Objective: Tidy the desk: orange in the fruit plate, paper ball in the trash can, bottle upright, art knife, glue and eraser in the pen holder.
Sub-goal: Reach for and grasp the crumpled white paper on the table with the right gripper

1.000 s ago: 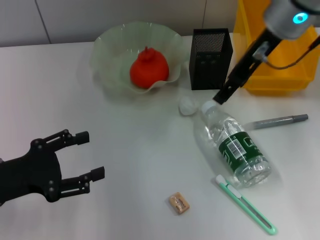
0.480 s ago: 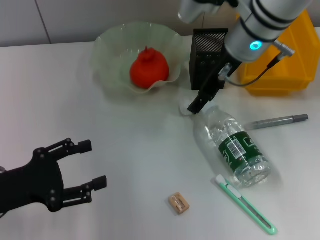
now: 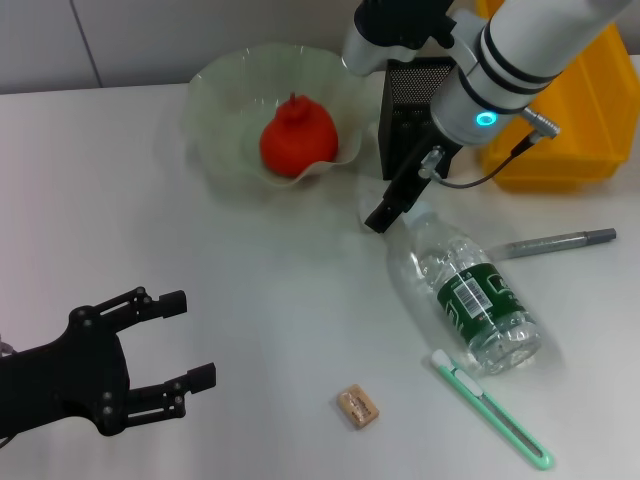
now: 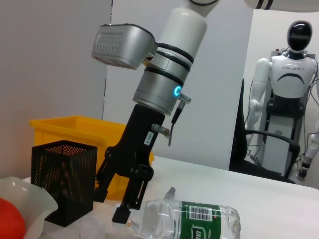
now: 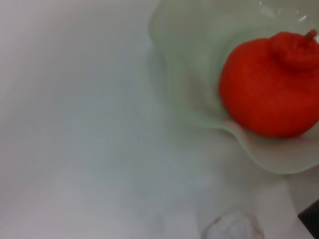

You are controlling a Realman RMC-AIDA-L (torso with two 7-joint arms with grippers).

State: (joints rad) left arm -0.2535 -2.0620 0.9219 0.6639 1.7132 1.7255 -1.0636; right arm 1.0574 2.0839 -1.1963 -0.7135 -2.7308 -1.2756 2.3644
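Observation:
The orange (image 3: 297,138) lies in the pale green fruit plate (image 3: 215,90). The clear bottle (image 3: 465,290) lies on its side right of centre. My right gripper (image 3: 383,215) hangs by the bottle's cap, just above the small white paper ball (image 5: 232,226). In the left wrist view this gripper (image 4: 112,206) stands open with nothing in it. The green art knife (image 3: 490,408) and the tan eraser (image 3: 357,407) lie near the front. The grey glue stick (image 3: 555,243) is at the right. The black mesh pen holder (image 3: 420,100) stands behind. My left gripper (image 3: 190,337) is open at the front left.
A yellow bin (image 3: 570,130) stands at the back right, behind the right arm. Another robot (image 4: 291,89) stands off beyond the table in the left wrist view. Bare white table lies between the left gripper and the plate.
The right arm moved a little left and came down beside the bottle's cap, over the paper ball. The left gripper drifted slightly toward the front.

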